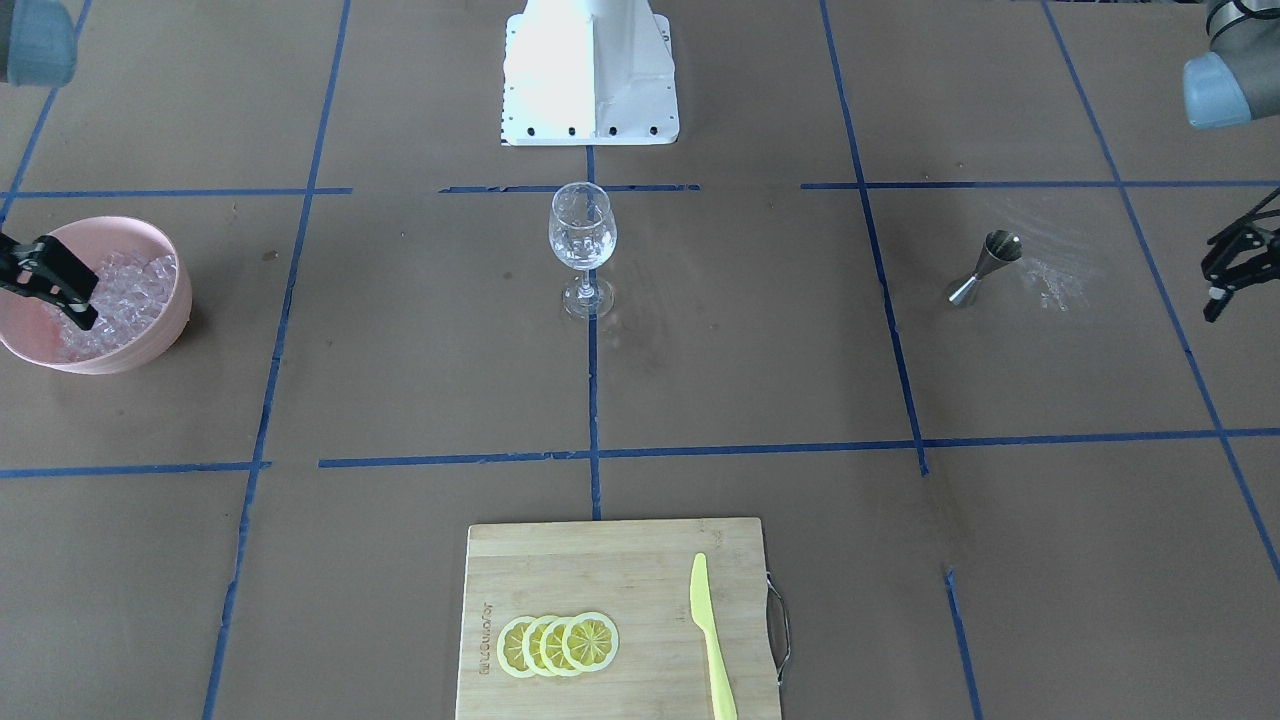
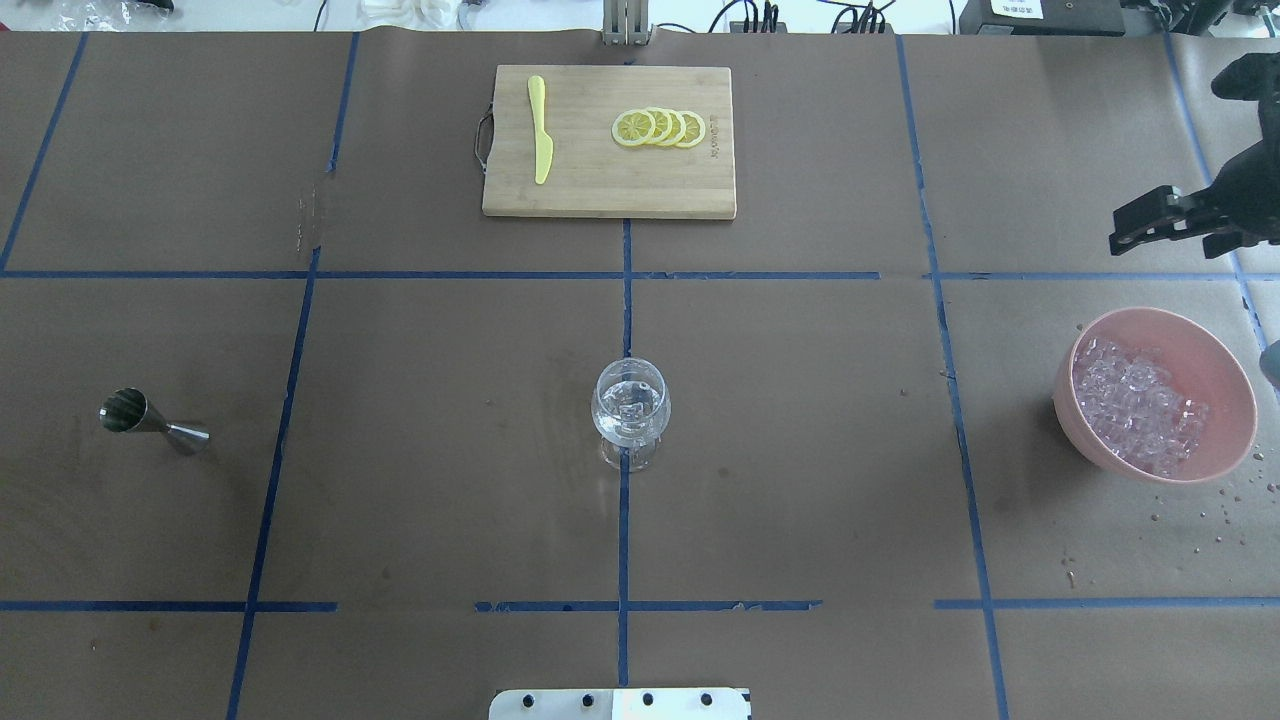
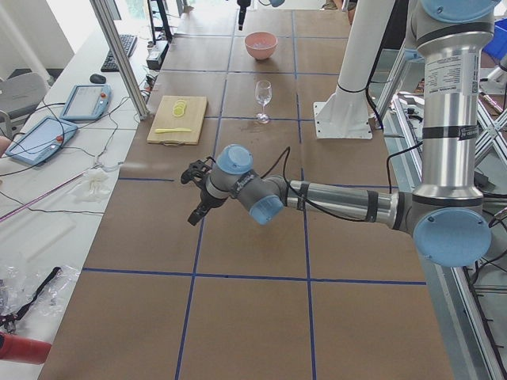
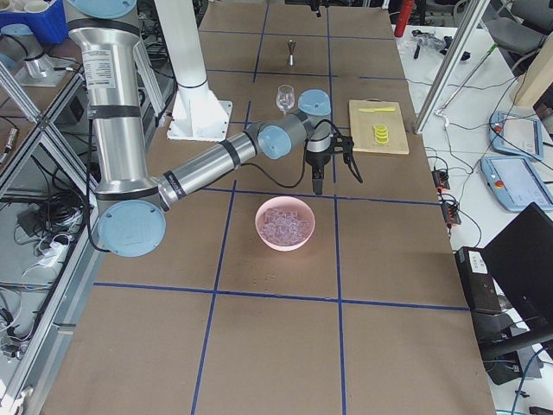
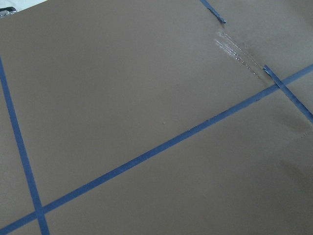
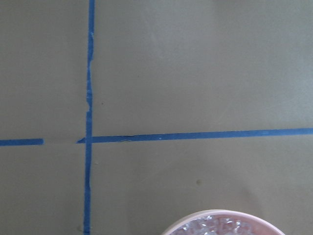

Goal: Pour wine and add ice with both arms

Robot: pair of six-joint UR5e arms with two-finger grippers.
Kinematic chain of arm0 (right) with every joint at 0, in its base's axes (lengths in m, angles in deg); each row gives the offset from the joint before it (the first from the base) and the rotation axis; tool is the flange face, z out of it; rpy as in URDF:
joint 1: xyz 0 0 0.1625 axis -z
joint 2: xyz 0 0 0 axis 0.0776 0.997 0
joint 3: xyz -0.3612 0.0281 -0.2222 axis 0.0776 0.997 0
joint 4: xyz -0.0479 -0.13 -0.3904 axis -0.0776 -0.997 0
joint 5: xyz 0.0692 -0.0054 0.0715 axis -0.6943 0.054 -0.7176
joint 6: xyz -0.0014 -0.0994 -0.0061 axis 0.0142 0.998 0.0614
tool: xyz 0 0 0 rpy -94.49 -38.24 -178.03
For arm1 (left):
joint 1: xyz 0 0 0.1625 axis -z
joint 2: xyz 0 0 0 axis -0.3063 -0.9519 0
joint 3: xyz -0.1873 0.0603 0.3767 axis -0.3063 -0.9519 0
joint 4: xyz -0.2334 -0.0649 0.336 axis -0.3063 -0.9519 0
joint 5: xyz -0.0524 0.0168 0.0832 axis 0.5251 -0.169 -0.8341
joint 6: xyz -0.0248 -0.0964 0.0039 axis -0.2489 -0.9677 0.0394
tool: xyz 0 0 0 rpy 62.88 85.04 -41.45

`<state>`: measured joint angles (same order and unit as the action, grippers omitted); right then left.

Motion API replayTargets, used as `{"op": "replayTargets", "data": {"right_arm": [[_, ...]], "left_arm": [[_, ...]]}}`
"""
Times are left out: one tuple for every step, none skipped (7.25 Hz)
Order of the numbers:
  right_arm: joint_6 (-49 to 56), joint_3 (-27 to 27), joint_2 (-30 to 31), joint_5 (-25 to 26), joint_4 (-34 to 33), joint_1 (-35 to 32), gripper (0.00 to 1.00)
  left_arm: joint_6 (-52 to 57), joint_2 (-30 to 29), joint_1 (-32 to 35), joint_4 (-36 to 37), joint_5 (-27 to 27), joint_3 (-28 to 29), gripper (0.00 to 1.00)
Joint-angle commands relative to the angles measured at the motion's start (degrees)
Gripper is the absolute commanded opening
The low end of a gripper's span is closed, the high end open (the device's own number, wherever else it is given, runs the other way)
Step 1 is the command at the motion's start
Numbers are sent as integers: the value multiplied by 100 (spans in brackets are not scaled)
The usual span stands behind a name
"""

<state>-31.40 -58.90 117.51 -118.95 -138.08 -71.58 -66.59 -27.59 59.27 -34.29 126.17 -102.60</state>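
Ice [image 2: 1140, 405]: heaped in the pink bowl [image 2: 1218, 368], well right of the wine glass [image 2: 631, 410]; some cubes also in the glass.
Right gripper [image 2: 1135, 220]: fingers spread, empty, in the air just beyond the bowl.
Left gripper [image 3: 192, 198]: fingers spread, empty, far left of the glass, past the jigger [image 2: 150, 420].

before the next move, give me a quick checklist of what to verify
1. Wine glass upright at centre, cubes inside: ok.
2. Liquid level in it: cannot tell.
3. Jigger standing, nothing touching it: ok.
4. Left gripper open and empty: ok.
5. Right gripper over the ice: not ok, it hangs beside the pink bowl; jaws open.
6. Table dry by the bowl: not ok, droplets.
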Motion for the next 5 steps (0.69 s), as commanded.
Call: {"op": "replayTargets", "data": {"right_arm": [[1629,697,58,-298,-13,-912,100],[2271,1075,32,-421,-22,-1194,100],[2582,1270,40,-509,-22,-1354,100],[2785,1307,66,-614,-57,-1547,100],[3066,1359,67,-616,-179,-1627,100]], "left_arm": [[673,-788,507,1932,35,-168,100],[673,-737,525,2243,688,-161,100],[655,-685,577,2576,1634,-169,100],[638,-353,621,2649,1722,-439,100],[646,15,621,2624,1679,-633,100]]}}
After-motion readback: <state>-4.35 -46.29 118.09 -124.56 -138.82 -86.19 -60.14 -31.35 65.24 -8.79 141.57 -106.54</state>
